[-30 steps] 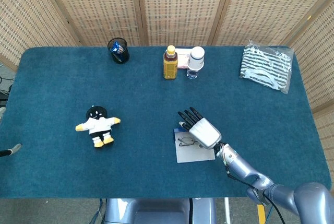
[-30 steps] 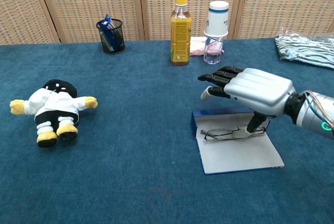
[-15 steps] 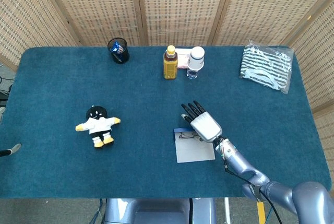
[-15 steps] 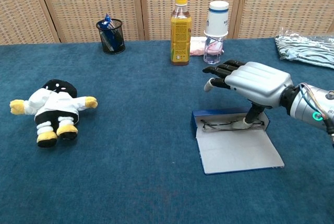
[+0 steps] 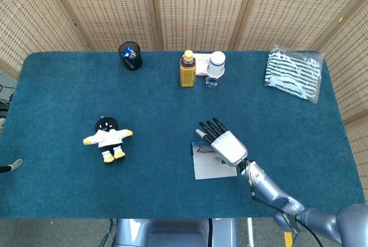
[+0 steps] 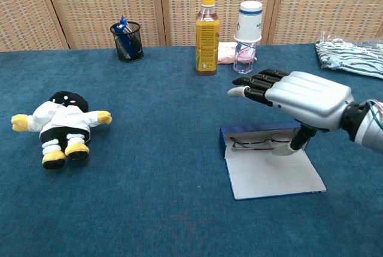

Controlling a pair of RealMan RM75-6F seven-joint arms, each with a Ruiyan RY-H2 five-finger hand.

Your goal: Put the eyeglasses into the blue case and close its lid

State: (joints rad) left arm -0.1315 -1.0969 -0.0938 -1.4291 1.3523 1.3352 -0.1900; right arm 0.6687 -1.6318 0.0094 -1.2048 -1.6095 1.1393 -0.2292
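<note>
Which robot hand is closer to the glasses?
The right robot hand. It hovers just above the glasses lying in the blue case. The left robot hand is only partly in view, at the left edge.

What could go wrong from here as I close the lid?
1. The glasses lie in the case with the right hand over them; its thumb seems to reach down at their right end and could drag them out when lifting.
2. The lid lies flat on the table, so fingers may slip under it poorly and shove the case.
</note>
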